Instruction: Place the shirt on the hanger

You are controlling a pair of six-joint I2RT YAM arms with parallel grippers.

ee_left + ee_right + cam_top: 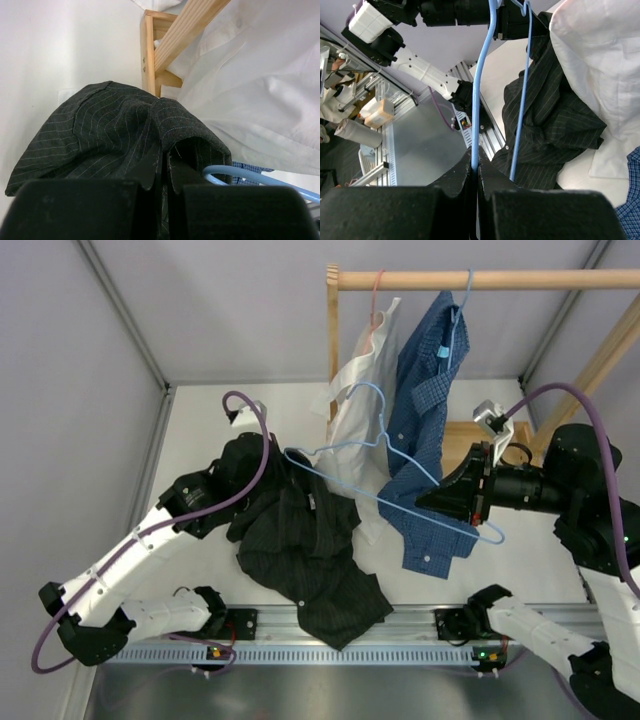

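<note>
**Barely begun: hanger (478,120) tip beside shirt (300,550)**

Left hand (164,165) clamps the shirt's raised edge. Right hand (475,172) clamps the hanger, its far tip beside that fabric. The rest lies heaped on the surface (200,425); neither shoulder is seated yet.

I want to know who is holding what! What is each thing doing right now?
dark shirt, crumpled, one part lifted, not on the hanger yet
light-blue hanger, held in the air, one end beside the dark shirt
left gripper, shut on the dark shirt
right gripper, shut on the light-blue hanger
white shirt, hanging from the wooden rail
blue checked shirt, hanging from the wooden rail
</note>
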